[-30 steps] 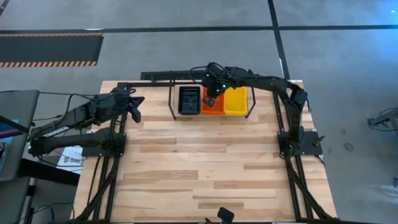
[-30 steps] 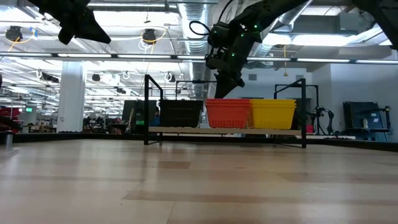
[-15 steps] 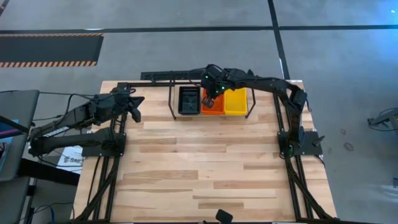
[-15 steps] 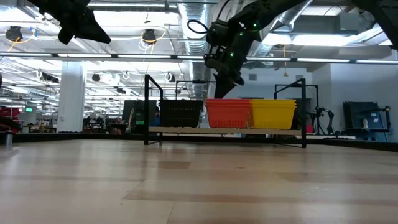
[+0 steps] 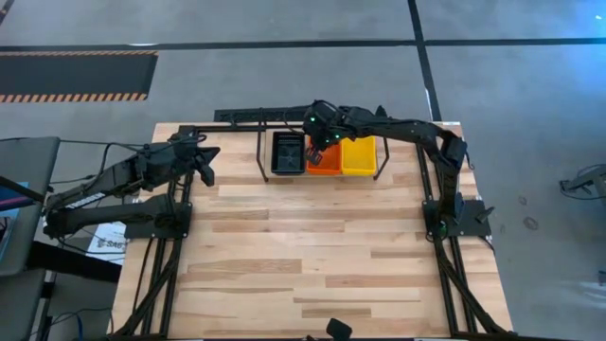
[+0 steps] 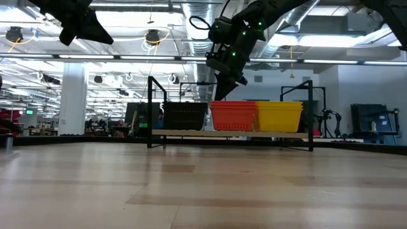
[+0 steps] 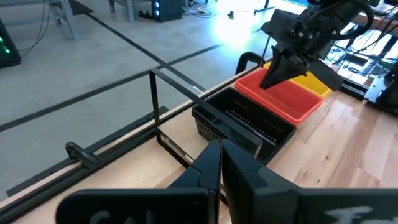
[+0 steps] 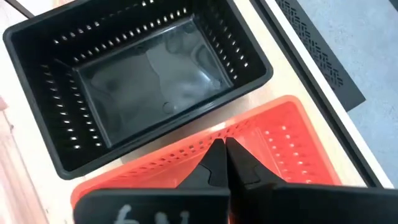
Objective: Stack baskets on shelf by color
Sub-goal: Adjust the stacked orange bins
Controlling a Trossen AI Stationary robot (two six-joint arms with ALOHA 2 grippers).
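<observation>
Black, red-orange & yellow basket stacks (image 5: 323,154) sit side by side on the shelf (image 5: 260,156), upper centre of my high view, mesh walls perforated. Right pincer (image 5: 315,152) pinched shut, empty, above the red-orange stack; left pincer (image 5: 205,174) shut, mid-left.

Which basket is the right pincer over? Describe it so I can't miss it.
Find the black shelf at the table's far edge. Three basket stacks sit on it; take the middle, red-orange stack, between the black and yellow ones, under the shut right pincer.
</observation>
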